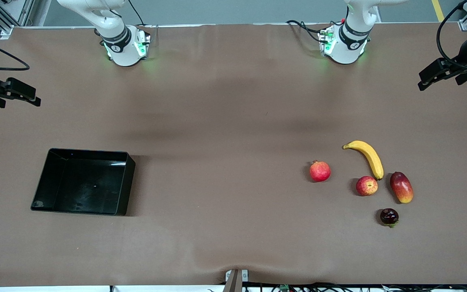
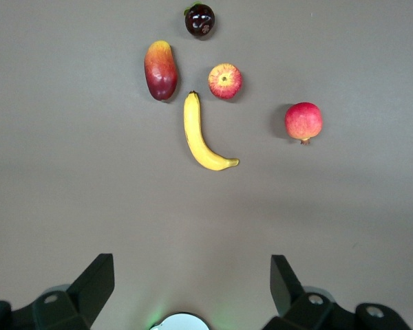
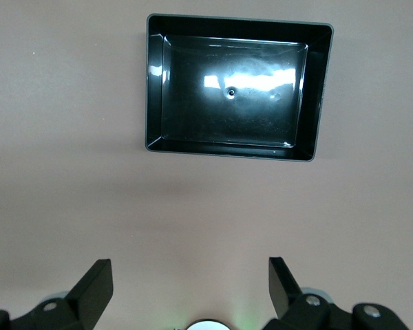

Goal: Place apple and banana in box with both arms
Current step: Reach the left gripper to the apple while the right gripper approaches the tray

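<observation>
Where fruits cluster, curved yellow banana (image 1: 366, 157) (dark-tipped)

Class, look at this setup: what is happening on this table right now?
Nothing is being handled yet. The left gripper and right gripper both hang open, high above the table. The apple and banana lie among other fruit toward the left arm's end. The black box sits with nothing in it toward the right arm's end.
</observation>
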You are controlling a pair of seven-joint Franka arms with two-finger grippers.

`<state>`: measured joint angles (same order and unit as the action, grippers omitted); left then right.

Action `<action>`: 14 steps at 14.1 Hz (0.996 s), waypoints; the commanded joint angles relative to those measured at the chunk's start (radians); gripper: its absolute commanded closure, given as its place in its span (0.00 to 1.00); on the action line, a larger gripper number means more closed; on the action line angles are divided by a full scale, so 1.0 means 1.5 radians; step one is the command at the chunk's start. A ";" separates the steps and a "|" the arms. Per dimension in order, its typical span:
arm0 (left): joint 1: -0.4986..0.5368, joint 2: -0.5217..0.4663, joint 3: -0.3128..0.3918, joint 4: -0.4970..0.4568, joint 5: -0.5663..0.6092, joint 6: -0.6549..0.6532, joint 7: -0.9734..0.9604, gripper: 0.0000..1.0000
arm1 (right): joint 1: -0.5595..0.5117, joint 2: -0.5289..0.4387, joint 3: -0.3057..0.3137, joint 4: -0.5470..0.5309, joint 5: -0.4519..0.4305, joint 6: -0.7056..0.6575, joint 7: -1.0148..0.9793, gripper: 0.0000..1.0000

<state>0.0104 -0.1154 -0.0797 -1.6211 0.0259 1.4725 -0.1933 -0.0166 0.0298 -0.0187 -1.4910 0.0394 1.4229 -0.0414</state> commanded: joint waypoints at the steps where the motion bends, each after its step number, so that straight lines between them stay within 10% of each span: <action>1: 0.004 0.010 -0.002 0.013 -0.002 -0.011 0.006 0.00 | -0.008 -0.017 0.011 -0.032 -0.008 0.022 0.018 0.00; 8: -0.003 0.120 -0.002 0.048 0.047 0.000 0.007 0.00 | -0.007 -0.019 0.008 -0.051 -0.007 0.037 0.018 0.00; 14: 0.004 0.246 -0.002 0.010 0.047 0.206 -0.009 0.00 | -0.020 -0.021 0.004 -0.117 -0.007 0.121 0.017 0.00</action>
<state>0.0113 0.2043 -0.0781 -1.6017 0.0781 1.6917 -0.2054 -0.0233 0.0294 -0.0233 -1.6283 0.0394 1.5732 -0.0284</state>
